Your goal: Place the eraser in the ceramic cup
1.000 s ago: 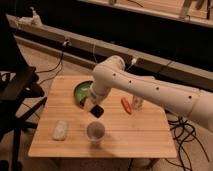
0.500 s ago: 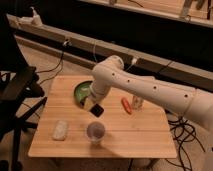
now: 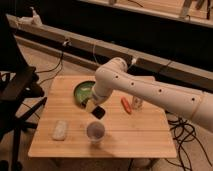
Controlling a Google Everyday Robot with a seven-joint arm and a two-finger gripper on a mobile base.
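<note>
The white, jointed robot arm (image 3: pixel 150 90) reaches over the pale wooden slatted table (image 3: pixel 145 135), and its gripper (image 3: pixel 95 110) hangs in the air just above the small greyish ceramic cup (image 3: pixel 95 132), which stands upright near the table's front edge. The fingers look drawn narrow around a small dark block with a yellowish side, which I take to be the eraser (image 3: pixel 99 112). It is clear of the table and not yet in the cup. Set against the two earlier views, almost nothing has shifted: the arm keeps the same bend, the gripper holds the same spot over the cup, and the cup has not moved. The arm is almost still, but the fingers are still closing. The block seems to sit slightly behind the cup's mouth, though depth is hard to judge from this one view, so a small correction may be needed before letting go, or the block could clip the rim and tip the cup. A round green bowl (image 3: pixel 81 91), a short orange stick-like object (image 3: pixel 126 105) and a pale oblong pad (image 3: pixel 60 130) lie well apart from the cup.
</note>
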